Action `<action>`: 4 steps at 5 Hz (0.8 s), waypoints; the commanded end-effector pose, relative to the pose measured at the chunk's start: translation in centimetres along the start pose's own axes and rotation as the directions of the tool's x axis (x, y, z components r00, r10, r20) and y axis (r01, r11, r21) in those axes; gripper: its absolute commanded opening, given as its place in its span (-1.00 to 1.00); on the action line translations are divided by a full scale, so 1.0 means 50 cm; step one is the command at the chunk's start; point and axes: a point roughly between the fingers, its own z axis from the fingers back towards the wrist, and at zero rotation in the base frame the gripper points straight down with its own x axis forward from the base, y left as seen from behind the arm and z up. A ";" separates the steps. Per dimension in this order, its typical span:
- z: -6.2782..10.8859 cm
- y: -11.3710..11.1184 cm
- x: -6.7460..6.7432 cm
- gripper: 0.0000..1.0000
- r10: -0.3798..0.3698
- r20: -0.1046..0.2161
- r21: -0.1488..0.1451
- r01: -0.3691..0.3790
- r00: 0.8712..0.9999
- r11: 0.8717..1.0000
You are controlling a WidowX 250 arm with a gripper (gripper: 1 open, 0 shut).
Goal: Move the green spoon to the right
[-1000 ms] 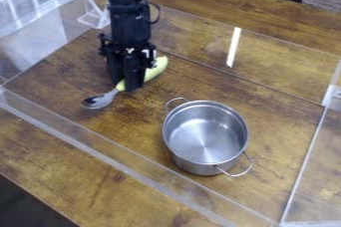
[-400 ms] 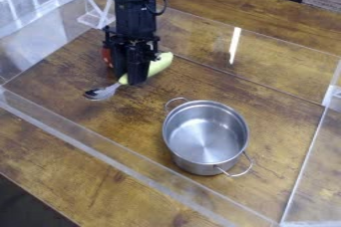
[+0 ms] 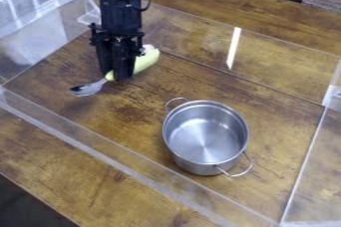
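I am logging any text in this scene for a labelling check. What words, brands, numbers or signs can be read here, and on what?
None can be read.
The green spoon, the steel pot, the pincer and the wooden table show no writing at this picture size.

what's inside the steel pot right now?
Nothing visible: the steel pot shows a bare shiny bottom. The green spoon lies outside it, up-left, handle in the gripper. The near inner wall is hidden by the rim.

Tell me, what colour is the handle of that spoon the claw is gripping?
Yellow-green, with a silver bowl. The green spoon shows in the only camera view, under the gripper.
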 end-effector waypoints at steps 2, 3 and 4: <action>0.032 0.023 -0.003 -1.00 0.014 0.074 0.024 -0.016 0.997 1.000; -0.018 0.044 -0.010 -1.00 -0.028 0.044 0.024 0.027 0.999 0.999; -0.024 0.054 -0.021 -1.00 -0.066 0.045 0.013 0.066 0.997 0.998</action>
